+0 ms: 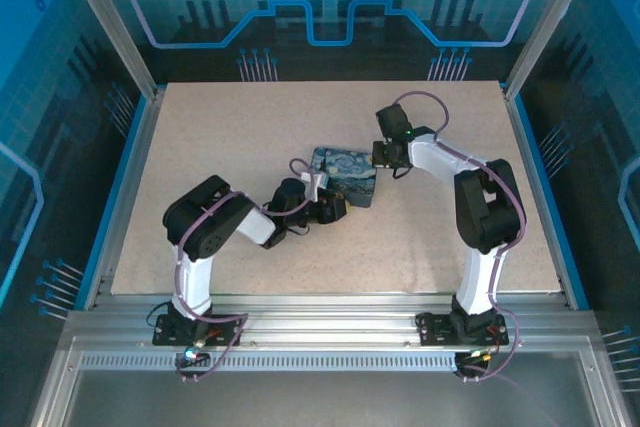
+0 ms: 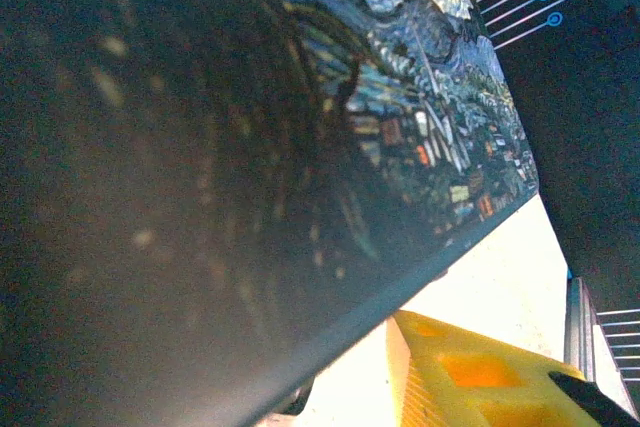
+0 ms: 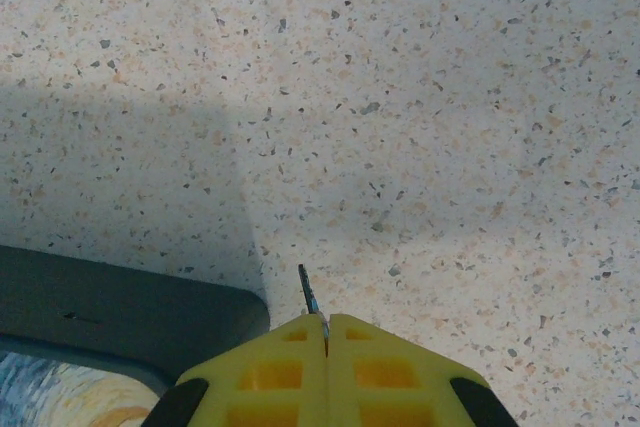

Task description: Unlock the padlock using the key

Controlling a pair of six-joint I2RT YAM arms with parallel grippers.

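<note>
A thin silvery key (image 3: pixel 309 297) sticks out from between the yellow fingertips of my right gripper (image 3: pixel 327 325), which is shut on it. That gripper (image 1: pixel 385 159) hovers just right of the blue-and-yellow night-sky box (image 1: pixel 345 174), whose dark corner (image 3: pixel 100 307) lies to the key's left. My left gripper (image 1: pixel 322 205) is at the box's near-left corner. In the left wrist view the painted lid (image 2: pixel 420 117) is very close. One yellow finger (image 2: pixel 470 367) touches the box's edge and the box hides the other. I cannot make out the padlock.
The speckled table (image 1: pixel 230 147) stretches wide around the box. Aluminium frame posts (image 1: pixel 110 27) and blue panels stand at the sides and back. A metal rail (image 1: pixel 330 327) runs along the near edge by the arm bases.
</note>
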